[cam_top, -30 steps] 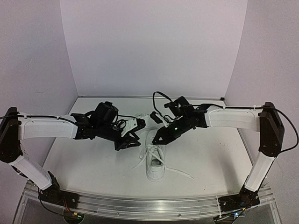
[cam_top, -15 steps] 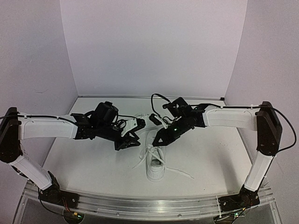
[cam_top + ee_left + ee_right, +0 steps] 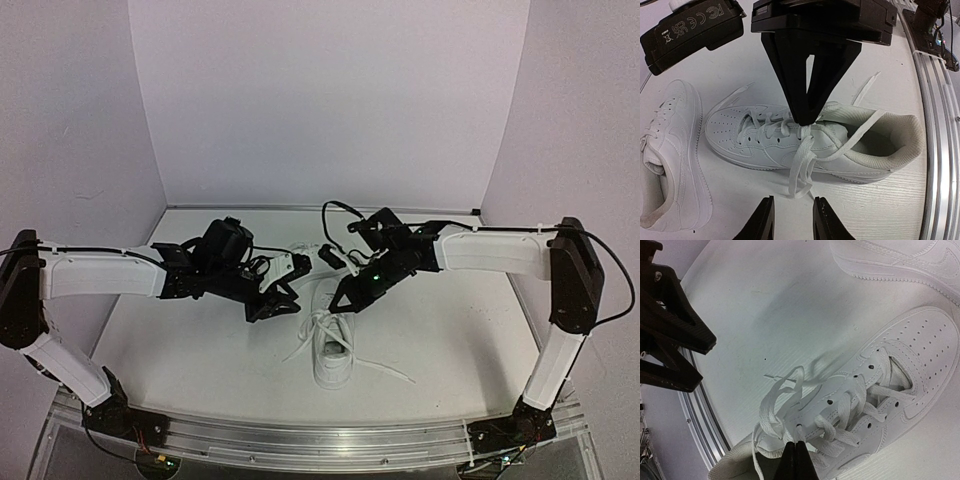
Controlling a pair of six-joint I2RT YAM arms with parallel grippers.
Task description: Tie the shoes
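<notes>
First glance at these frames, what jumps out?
The right gripper stands out first, pinched shut on a lace over the middle of the near shoe. The left gripper hovers open just beside that shoe. The second shoe lies apart from both grippers, farther back in the top view.

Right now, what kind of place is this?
Probably a robot test lab: two arms bolted to a metal rail, plain white walls boxing in the table, and white sneakers to practise on.
</notes>
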